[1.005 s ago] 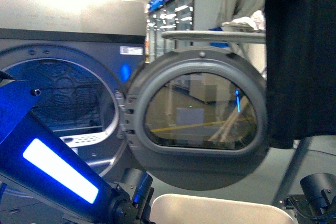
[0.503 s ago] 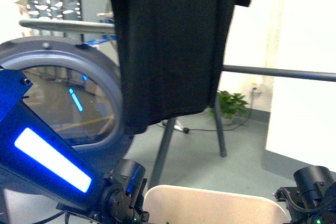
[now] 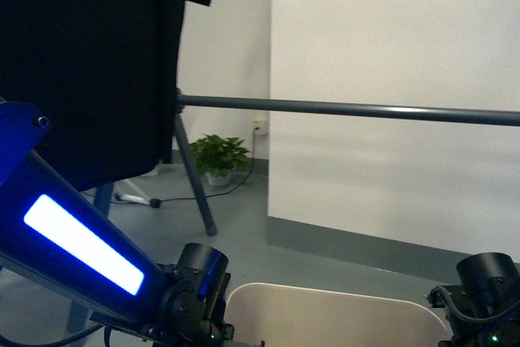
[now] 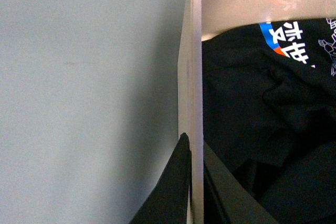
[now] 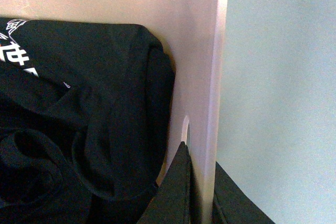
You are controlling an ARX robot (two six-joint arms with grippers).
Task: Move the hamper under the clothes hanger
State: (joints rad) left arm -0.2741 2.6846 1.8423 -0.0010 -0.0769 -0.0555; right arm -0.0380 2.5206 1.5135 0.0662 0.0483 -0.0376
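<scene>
This looks like a room for doing laundry. A black shirt (image 3: 81, 62) hangs on a clothes hanger (image 3: 349, 109), and a hamper (image 3: 325, 310) holds more black clothes (image 5: 79, 108). The room has a plain white wall (image 3: 390, 30), a smooth grey floor (image 3: 244, 233) and a green plant in a pot (image 3: 218, 156).

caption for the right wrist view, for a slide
Right gripper clamps the beige hamper rim, jaws astride its wall, black clothes piled inside.
</scene>
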